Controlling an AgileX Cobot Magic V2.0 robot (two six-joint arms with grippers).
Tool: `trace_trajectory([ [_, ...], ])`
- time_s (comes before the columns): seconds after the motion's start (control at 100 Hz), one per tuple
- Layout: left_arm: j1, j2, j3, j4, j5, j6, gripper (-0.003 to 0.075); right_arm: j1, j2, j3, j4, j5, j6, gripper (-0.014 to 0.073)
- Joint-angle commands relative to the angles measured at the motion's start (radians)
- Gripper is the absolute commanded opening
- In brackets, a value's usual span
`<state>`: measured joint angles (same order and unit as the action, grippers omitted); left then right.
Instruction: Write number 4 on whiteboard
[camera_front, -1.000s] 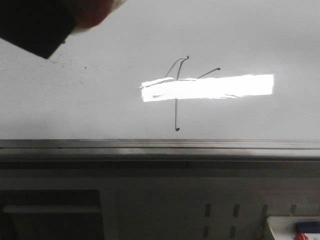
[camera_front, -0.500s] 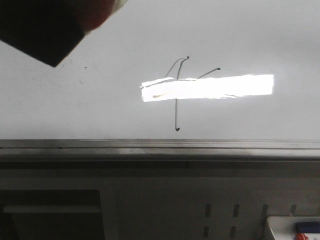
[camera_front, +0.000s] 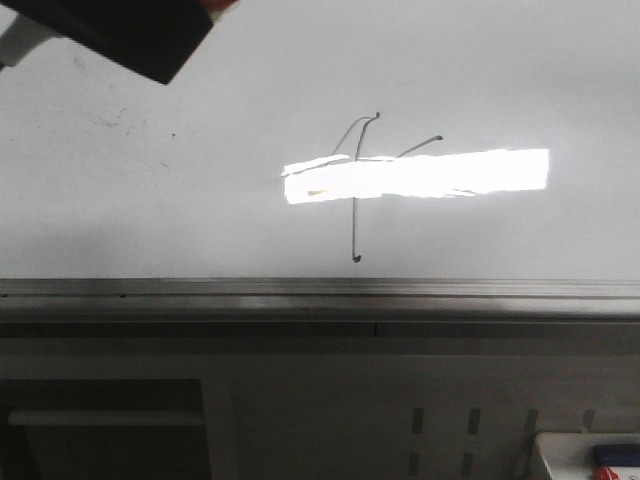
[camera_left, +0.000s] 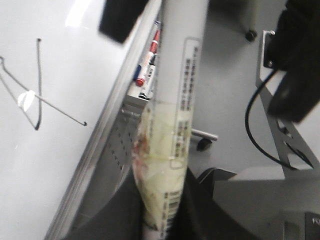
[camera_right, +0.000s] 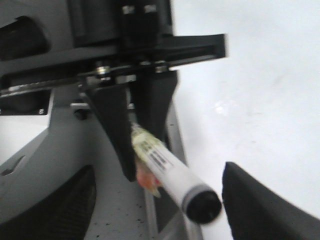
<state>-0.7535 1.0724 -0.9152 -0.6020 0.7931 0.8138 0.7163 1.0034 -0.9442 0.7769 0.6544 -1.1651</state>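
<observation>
On the whiteboard (camera_front: 520, 80), front view: the number 4 (camera_front: 355, 200) sits about mid-board, thin dark-grey strokes. Curved slant starts at the top of the long vertical, crossbar runs off toward 2 o'clock, and the vertical drops toward 6 o'clock to a tiny hooked end just above the grey edge strip (camera_front: 320, 290)

Bright rectangular light reflection (camera_front: 450, 172) lies across the 4's crossbar zone and stretches toward 3 o'clock, washing out the part of the strokes under it

Dark block (camera_front: 120, 30) fills the corner at 10 o'clock from the 4, well apart from the strokes, with faint specks on the board just beneath it

Left gripper (camera_left: 161, 215): clamped on a whiteboard marker (camera_left: 177, 85). White barrel with a printed label, and yellowish tape wrapped round it where the fingers (camera_left: 125, 215) bite. The right wrist view shows the same grip from outside, black fingers pinching the taped section, the marker's black end sticking out free. Can't tell from any view whether the writing tip touches the board

Right gripper (camera_right: 157, 200): fingers (camera_right: 260, 205) spread wide, gripping nothing. The marker's black end shows in the gap between them but is only held by the left side

Off the board, past the edge strip: a tray (camera_front: 545, 450) at 5 o'clock from the 4, holding spare markers (camera_left: 148, 60), one red and one blue. A black cable (camera_left: 252, 130) loops beside the frame in the left wrist view
</observation>
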Motion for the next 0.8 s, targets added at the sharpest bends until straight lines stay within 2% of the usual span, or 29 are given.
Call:
trace_trajectory([
  [0.0, 0.005, -0.013, 0.007, -0.043, -0.163, -0.068, -0.0020, -0.091, -0.070, -0.036, 0.034, -0.036, 0.027, 0.0490],
  [0.13, 0.005, -0.013, 0.082, -0.087, -0.365, -0.124, -0.0020, -0.246, -0.158, -0.021, 0.034, -0.029, 0.085, 0.0482],
  [0.19, 0.005, -0.013, 0.123, -0.133, -0.469, -0.124, -0.0020, -0.306, -0.202, -0.005, 0.034, -0.017, 0.091, 0.0429],
  [0.29, 0.005, -0.011, 0.179, -0.208, -0.644, -0.124, -0.0020, -0.364, -0.264, 0.039, 0.034, -0.013, 0.091, 0.0246],
  [0.42, 0.005, 0.009, 0.219, -0.286, -0.785, -0.124, -0.0020, -0.375, -0.317, 0.105, 0.034, -0.021, 0.091, -0.0076],
  [0.58, 0.005, 0.080, 0.219, -0.330, -0.793, -0.124, -0.0020, -0.375, -0.324, 0.146, 0.038, -0.027, 0.095, -0.0064],
  [0.79, 0.005, 0.166, 0.219, -0.434, -0.878, -0.124, -0.0020, -0.375, -0.323, 0.152, 0.042, -0.065, 0.095, -0.0064],
])
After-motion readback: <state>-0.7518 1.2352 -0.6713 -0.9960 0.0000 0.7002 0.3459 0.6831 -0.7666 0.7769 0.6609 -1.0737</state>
